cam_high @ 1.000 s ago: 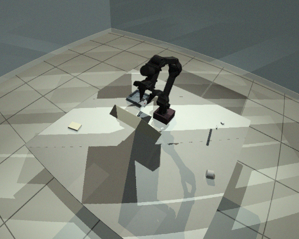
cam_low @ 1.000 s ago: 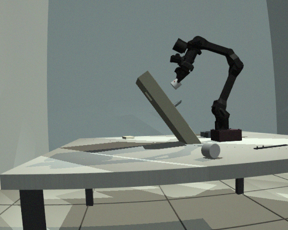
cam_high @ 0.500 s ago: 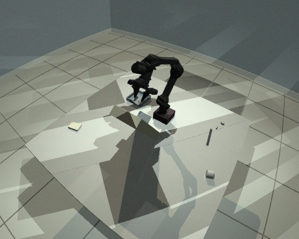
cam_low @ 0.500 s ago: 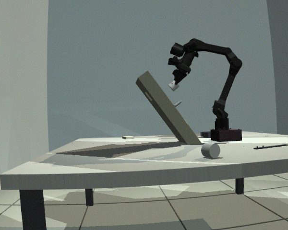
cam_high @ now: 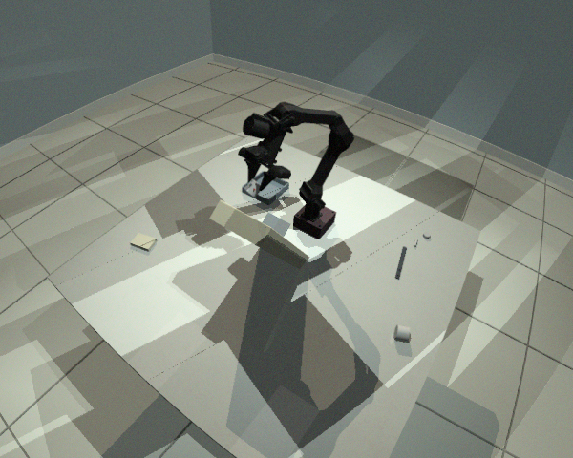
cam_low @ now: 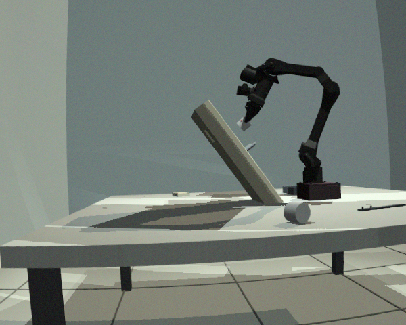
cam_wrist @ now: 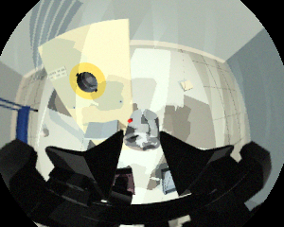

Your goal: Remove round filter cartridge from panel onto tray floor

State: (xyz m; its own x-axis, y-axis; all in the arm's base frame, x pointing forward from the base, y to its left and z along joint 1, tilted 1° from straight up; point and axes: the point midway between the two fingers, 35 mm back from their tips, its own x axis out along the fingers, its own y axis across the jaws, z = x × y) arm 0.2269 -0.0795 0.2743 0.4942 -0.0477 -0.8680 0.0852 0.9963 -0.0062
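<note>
Cartridge, pale grey with a red mark, is clamped between the fingers of the tool, high in the air beside the tilted panel. Wrist view alone shows the panel's yellow-ringed socket; its small label is unreadable. Top view shows the tray beneath the tool on the table.
</note>
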